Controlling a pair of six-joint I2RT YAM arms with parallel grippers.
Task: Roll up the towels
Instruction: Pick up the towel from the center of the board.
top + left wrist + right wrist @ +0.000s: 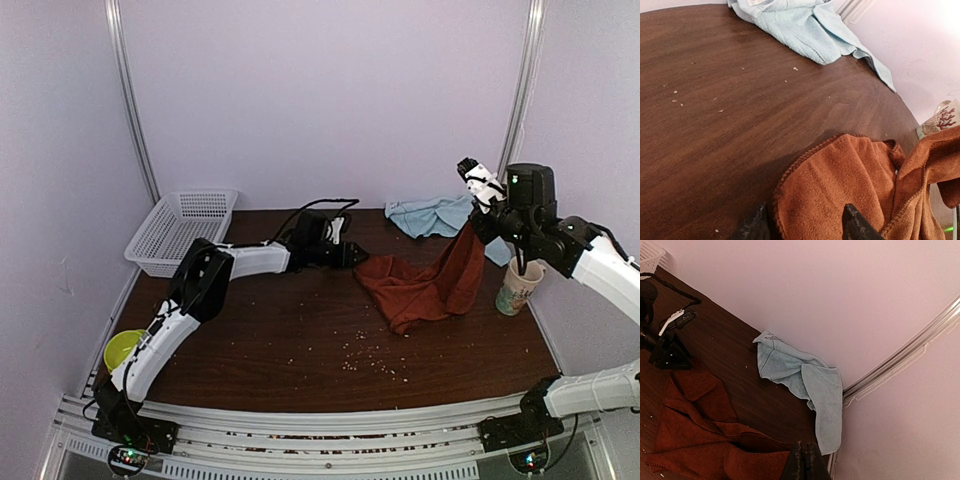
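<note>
Fingers of the left gripper [805, 222] are straddling the red towel [430, 285] at its left edge, jaws apart, not clamped. The right gripper [804, 455] is pinching the towel's right end tight and holding it raised, so its long axis is slanting up rightward. One blue towel [430, 215] is lying crumpled behind it, one cup [520, 287] is standing just right, one basket [180, 230] is sitting well left, and crumbs [365, 360] are lying in front.

Using the middle towel [425, 285] as the reference: it's lying mid-surface [260, 340], with its right end pulled up off the surface by the right claw [803, 450]. The left claw [805, 227] straddles its left edge. The other towel [430, 215] sits behind it in the back corner, the cup [519, 287] is just to its right, the basket [180, 230] is way off left, and there are crumbs [365, 360] in front.
</note>
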